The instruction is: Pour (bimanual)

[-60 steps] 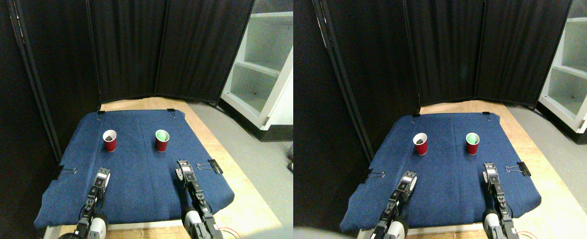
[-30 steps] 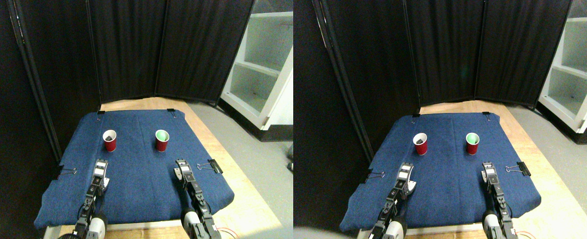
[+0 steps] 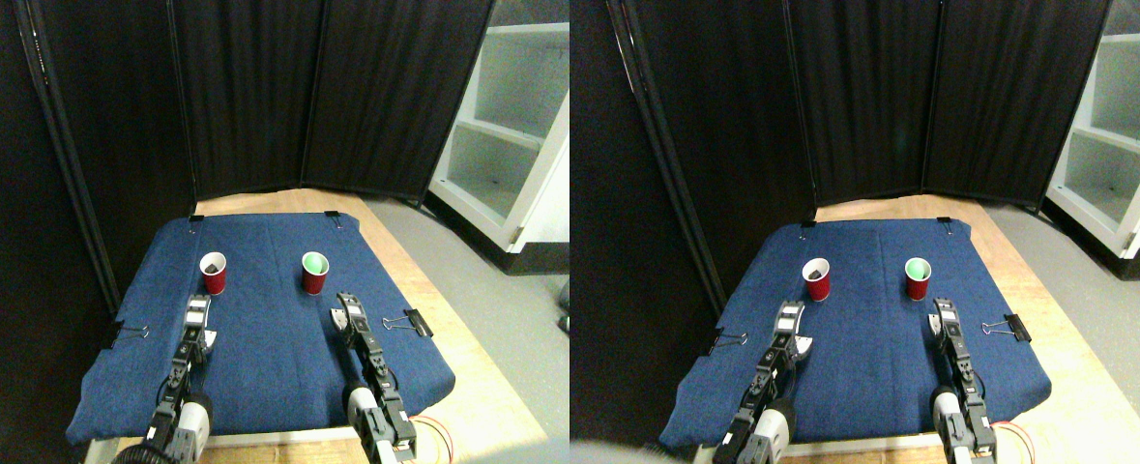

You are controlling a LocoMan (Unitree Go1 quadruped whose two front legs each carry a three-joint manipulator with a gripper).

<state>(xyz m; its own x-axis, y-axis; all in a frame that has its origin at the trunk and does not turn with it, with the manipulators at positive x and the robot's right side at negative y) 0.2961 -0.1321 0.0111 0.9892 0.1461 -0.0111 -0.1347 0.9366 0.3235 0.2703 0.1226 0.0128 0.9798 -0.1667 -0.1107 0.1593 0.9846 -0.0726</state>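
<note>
Two red cups are standing upright on the blue cloth (image 3: 270, 338) that is covering the surface. The left cup (image 3: 213, 273) is showing a white inside with something small and dark lying at the bottom. The right cup (image 3: 314, 272) is showing a pale green inside; whether that is liquid or a lining is hard to tell from here. The two cups are sitting well apart, side by side, toward the far half of the cloth.

The left gripper (image 3: 198, 311) is hanging just in front of the left cup, near it but not touching. The right gripper (image 3: 344, 307) is sitting near the right cup, slightly to its right and nearer the robot, also apart from it. Both are too small to make out clearly, so I cannot tell whether either one is standing apart or closed together.

Black binder clips (image 3: 413, 322) are pinning the cloth at its edges. Dark curtains (image 3: 337, 97) are hanging behind, and a white shelf unit (image 3: 511, 135) is standing at the right.
</note>
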